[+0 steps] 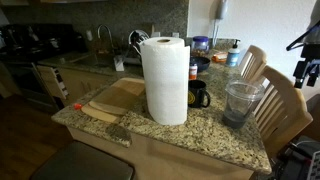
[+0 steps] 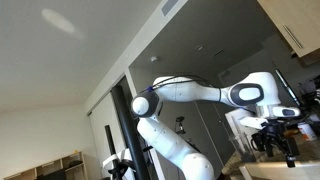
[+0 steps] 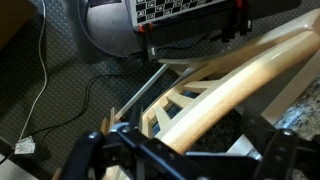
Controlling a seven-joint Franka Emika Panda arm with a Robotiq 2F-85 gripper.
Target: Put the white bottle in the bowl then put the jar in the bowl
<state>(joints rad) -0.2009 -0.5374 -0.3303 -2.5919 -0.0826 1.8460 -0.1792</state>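
While jaws hang wide over chair (image 3: 230, 85), jar (image 1: 240, 102) holds something dark on counter (image 1: 200, 137), near black mug (image 1: 199, 95).

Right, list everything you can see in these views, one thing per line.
paper towel roll: one, white, upright mid-counter.
black mug: one, black, beside the roll on the jar's side.
jar: one, see-through, on the counter near the chairs.
cutting boards: two, light wood, flat on the counter on the roll's other side.
counter: one, speckled granite.
small items: several behind the roll, too small to tell apart.
wooden chairs: two, light wood, at the counter by the jar.
cable: one, white, on the grey floor.
robot arm: one, white with dark joints.
pincer: one, black, open, above a chair rail.
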